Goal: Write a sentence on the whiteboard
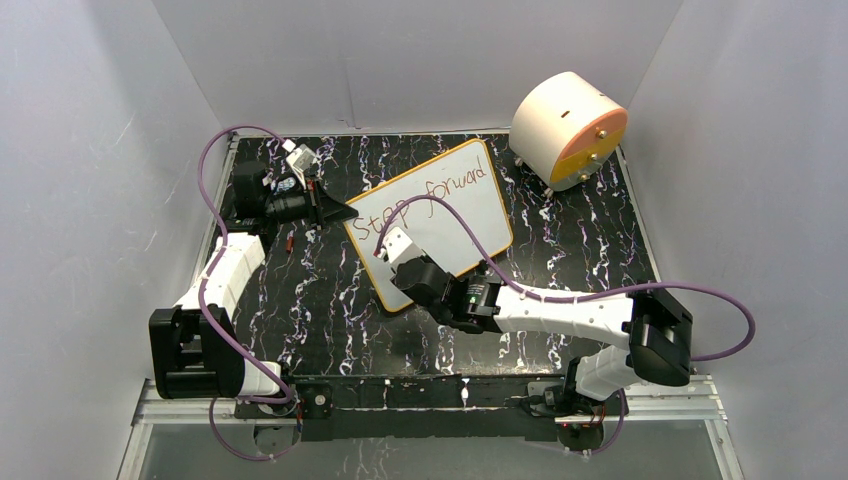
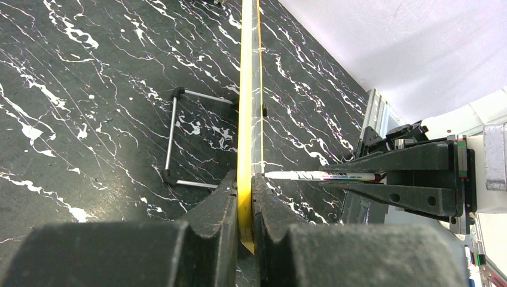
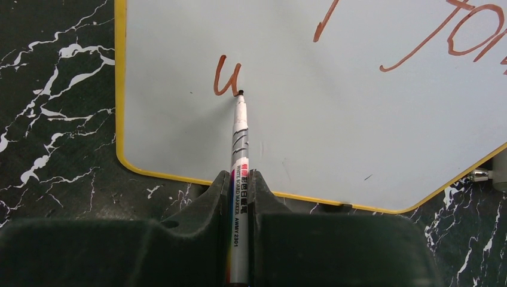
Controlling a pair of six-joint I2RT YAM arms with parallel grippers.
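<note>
We see the whiteboard (image 1: 445,235) at the middle of the black marbled desk (image 1: 300,300), turned at an angle. The sentence (image 1: 425,197) reads "Step forward" on its upper line, and a single "u"-shaped stroke (image 3: 227,78) sits below. The right pincer (image 3: 240,179) is closed tight on a whiteboard marker (image 3: 239,137), whose tip touches the board just beside that stroke, while the left pincer (image 2: 245,191) is clamped on the board's yellow frame at its left end. At the desk's far right corner stands a round peach-and-orange drum (image 1: 570,130).
</note>
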